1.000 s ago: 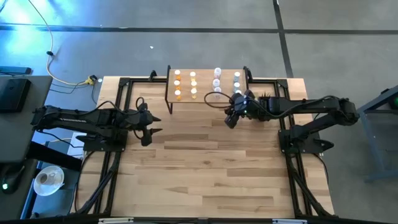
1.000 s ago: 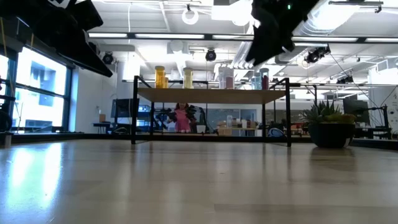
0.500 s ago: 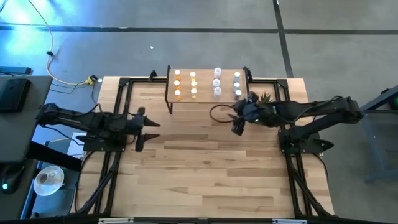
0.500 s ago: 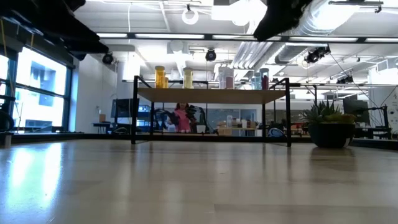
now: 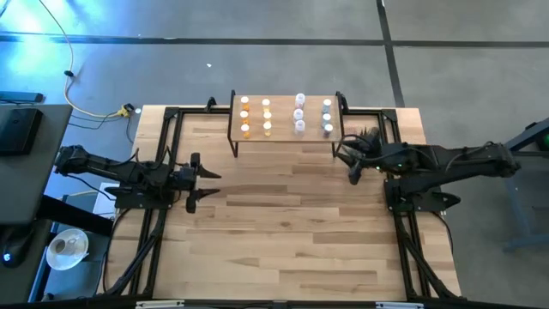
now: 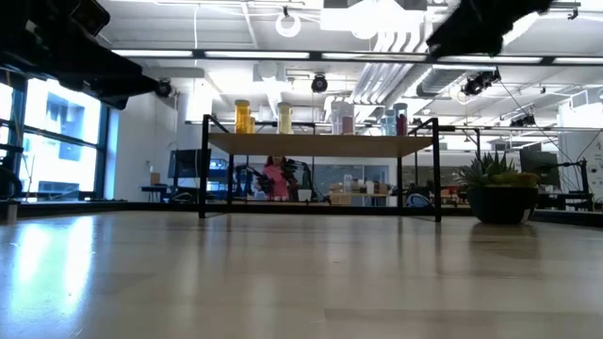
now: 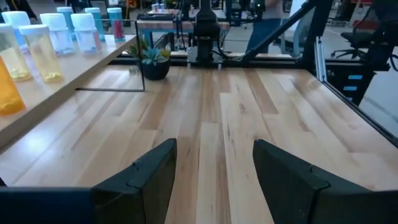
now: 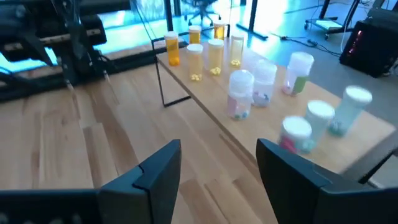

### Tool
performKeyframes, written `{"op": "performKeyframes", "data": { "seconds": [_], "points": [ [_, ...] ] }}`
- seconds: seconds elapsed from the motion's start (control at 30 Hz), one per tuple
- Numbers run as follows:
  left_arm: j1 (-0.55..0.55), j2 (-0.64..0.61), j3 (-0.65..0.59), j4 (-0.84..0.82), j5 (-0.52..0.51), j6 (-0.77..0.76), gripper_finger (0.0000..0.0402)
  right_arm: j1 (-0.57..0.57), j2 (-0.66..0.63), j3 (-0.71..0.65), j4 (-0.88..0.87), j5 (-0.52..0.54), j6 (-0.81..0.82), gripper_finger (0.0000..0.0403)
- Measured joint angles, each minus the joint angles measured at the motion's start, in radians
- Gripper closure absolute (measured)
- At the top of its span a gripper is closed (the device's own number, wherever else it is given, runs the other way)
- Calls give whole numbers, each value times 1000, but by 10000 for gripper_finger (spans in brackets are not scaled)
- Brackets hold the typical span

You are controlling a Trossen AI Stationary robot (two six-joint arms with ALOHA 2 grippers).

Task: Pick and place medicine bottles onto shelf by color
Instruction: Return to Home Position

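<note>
Arms reaching inward over table [image 5: 283, 223], left tool [image 7: 214, 146] parted, empty, right tool [image 8: 219, 147] parted, empty, near shelf [image 5: 283, 116]

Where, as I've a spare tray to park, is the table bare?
The table is bare across its middle and near half, between the left gripper and right gripper. The shelf is crowded with medicine bottles, bar a strip down its centre. A potted plant sits by its right-arm end.

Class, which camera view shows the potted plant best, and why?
The low view: the potted plant shows whole, side-on, beside the shelf. Left wrist view: small, far off. High view: only leaf tips by the right arm. Right wrist view: absent.
</note>
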State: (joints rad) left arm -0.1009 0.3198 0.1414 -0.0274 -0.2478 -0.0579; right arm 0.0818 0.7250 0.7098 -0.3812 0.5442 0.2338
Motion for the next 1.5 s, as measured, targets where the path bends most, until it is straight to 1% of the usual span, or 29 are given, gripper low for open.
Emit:
{"op": "performKeyframes", "data": {
  "seconds": [0.23,0.4,0.6,0.73,0.87,0.97,1.13,1.5],
  "points": [
    [0,-35,-57,44,1,15,200,0,-255,-248,165,-1,12,203],
    [0,-35,-64,48,2,44,200,0,-425,-352,201,-1,12,203],
    [0,-35,-64,53,2,61,200,0,-570,-459,257,-10,-15,203],
    [1,-35,-64,59,2,100,200,0,-646,-565,336,-18,-25,203],
    [1,-35,-64,55,2,119,200,0,-717,-637,379,-30,-25,203],
    [1,-35,-64,54,1,134,200,0,-723,-664,394,-53,-21,203],
    [1,-34,-64,47,-8,147,200,0,-718,-692,434,-60,-21,203],
    [2,-34,-64,47,-3,140,200,0,-685,-694,437,-60,-7,203]
  ]
}}
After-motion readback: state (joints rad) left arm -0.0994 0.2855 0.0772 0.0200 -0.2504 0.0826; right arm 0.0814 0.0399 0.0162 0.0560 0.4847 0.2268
